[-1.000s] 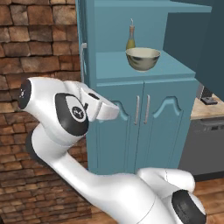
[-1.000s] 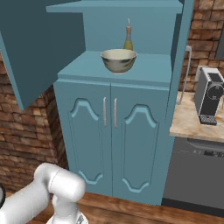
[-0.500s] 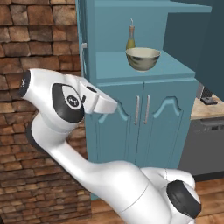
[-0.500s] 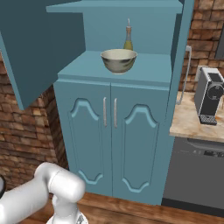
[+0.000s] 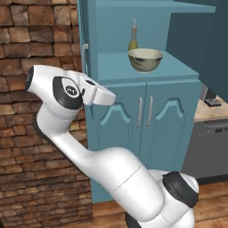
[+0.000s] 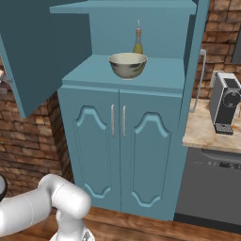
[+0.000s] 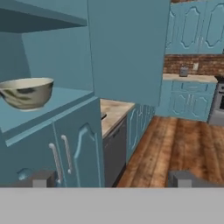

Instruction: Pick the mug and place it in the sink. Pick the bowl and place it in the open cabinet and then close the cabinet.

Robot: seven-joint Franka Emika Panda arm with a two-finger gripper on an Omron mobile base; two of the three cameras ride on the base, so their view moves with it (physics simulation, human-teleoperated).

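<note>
Bowl (image 5: pixel 145 59) sits on your cabinet (image 6: pixel 122 141) shelf, upper centre frame, bottle (image 5: pixel 133 39) behind; gripper (image 7: pixel 111 178) fingers apart, empty.

I'm seeing my arm (image 5: pixel 102 164) showing glossy white rounded shells, with dark grey joint caps and black elbow bands.

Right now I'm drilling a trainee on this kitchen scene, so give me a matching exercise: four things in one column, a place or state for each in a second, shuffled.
Things:
1. bowl
2. bottle
3. coffee machine
4. gripper

Places or states:
A. on the beige counter, right of the cabinet
B. open, holding nothing
C. on the open cabinet shelf, near its front
D. behind the bowl, upright

Pairs: 1-C, 2-D, 3-A, 4-B
</note>
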